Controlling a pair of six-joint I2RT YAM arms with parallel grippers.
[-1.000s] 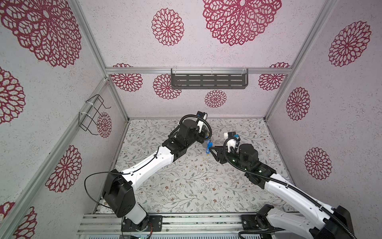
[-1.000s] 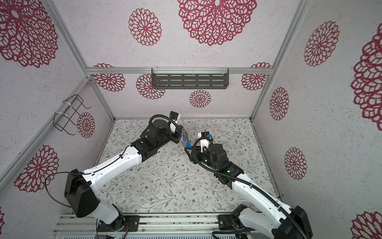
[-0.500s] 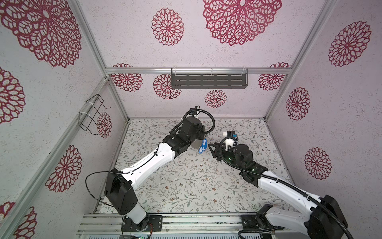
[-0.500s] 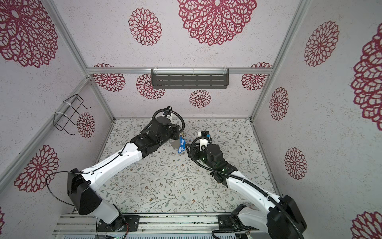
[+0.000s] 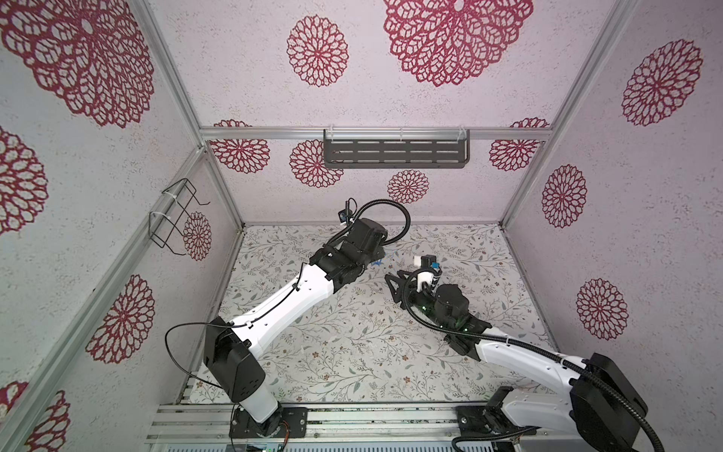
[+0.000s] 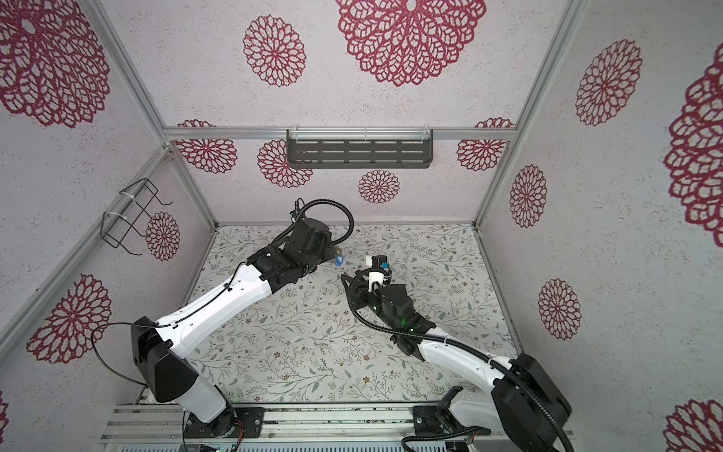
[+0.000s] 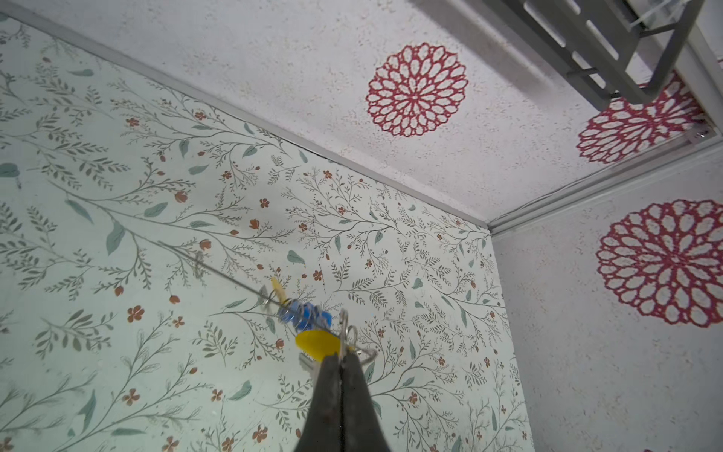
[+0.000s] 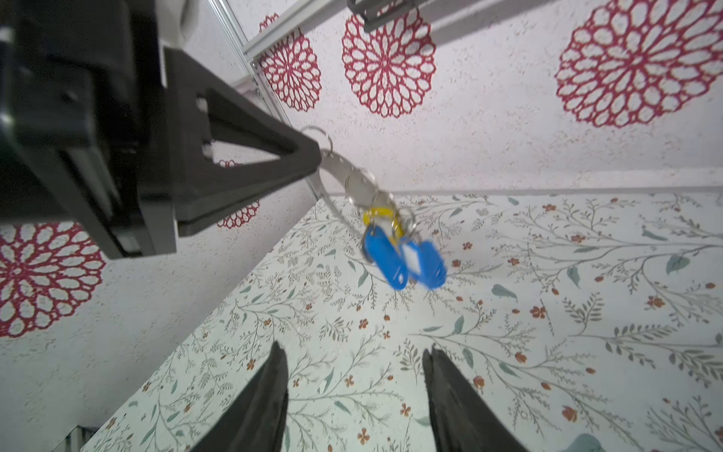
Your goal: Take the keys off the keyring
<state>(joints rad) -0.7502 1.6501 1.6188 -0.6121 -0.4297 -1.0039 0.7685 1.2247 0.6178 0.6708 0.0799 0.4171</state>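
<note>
Floral tabletop (image 5: 352, 352); blurred keys (image 8: 403, 254), half-hidden keyring (image 8: 338, 168)

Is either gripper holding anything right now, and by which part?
The left gripper clamps the keyring by its flat band; the keys hang from it. The right gripper is open, holding nothing.

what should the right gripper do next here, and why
Probably ease the open right gripper forward and close on one of the blue oblong plastic tags. The left gripper is shut on the flat grey metal keyring, and the blue tags and a yellow plastic tag dangle from it. The right jaws stand apart, empty, short of them. The tags look blurred, so go slowly.
</note>
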